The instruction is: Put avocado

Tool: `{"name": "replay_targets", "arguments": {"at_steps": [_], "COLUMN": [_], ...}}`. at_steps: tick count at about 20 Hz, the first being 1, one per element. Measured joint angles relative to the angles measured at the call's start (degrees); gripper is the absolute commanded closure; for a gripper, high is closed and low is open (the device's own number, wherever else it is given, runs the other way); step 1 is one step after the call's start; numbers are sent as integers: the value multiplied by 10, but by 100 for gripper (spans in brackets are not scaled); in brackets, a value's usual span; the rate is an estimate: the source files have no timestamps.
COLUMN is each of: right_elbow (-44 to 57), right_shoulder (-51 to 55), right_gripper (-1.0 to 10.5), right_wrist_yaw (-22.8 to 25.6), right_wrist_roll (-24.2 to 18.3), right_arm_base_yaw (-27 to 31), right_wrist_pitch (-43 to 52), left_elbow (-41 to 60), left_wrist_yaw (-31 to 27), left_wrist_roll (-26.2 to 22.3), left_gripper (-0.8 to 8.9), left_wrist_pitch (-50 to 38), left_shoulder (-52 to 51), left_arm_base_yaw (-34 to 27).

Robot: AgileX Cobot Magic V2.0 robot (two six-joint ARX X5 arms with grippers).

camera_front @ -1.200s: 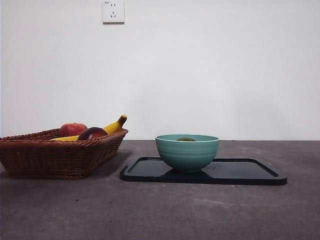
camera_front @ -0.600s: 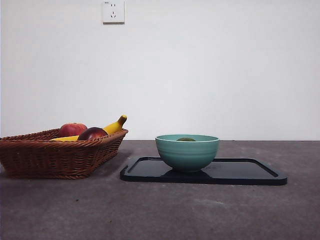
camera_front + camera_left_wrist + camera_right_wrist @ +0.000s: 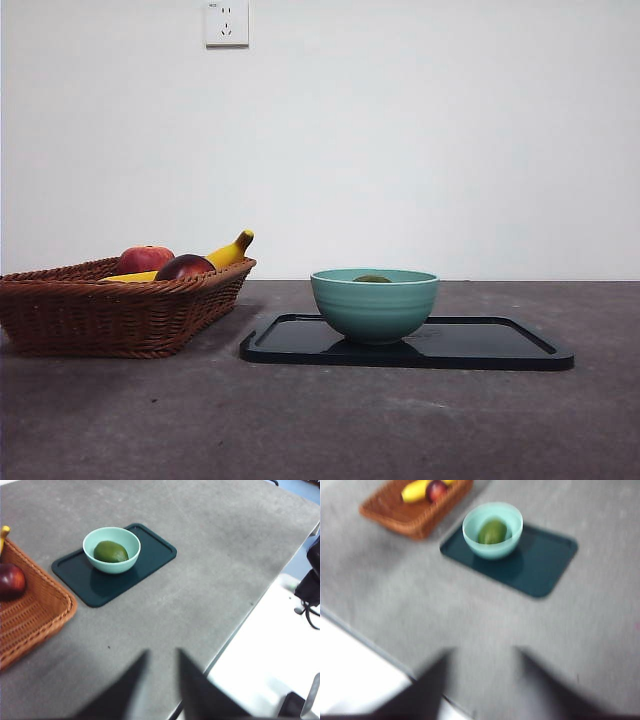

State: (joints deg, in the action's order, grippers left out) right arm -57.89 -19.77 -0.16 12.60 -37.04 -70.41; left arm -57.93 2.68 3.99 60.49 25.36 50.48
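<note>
Green avocado (image 3: 111,551) sits inside the teal bowl (image 3: 111,549) at my frame's upper left, so I judge placing done; left end effector (image 3: 161,656) narrowly parted, right end effector (image 3: 482,652) about half open, both empty.

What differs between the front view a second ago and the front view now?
Nothing visibly changed. The avocado lies in the teal bowl on the dark tray, and the basket holds its fruit as before. No end effector enters the front view.

Dull green avocado (image 3: 111,552), lying in bowl (image 3: 95,537)
</note>
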Motion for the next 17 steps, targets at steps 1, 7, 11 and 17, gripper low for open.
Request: {"name": "replay_targets", "arguments": {"at_steps": [1, 7, 11, 17], "right_elbow": [0, 0, 0, 0], "right_shoulder": [0, 0, 0, 0], "right_gripper": [916, 916, 916, 916], "right_wrist_yaw": [0, 1, 1, 1], "right_wrist_roll": [0, 0, 0, 0], "right_arm_base_yaw": [0, 0, 0, 0], "right_wrist_pitch": [14, 42, 42, 42], "left_elbow": [0, 0, 0, 0], "left_wrist_yaw": [0, 0, 0, 7], "left_wrist_roll": [0, 0, 0, 0], "left_gripper": [807, 807, 806, 807], "left_wrist_pitch": [-3, -3, -3, -9], "left_shoulder": [0, 0, 0, 0], "left_arm_base_yaw": [0, 0, 0, -164]}}
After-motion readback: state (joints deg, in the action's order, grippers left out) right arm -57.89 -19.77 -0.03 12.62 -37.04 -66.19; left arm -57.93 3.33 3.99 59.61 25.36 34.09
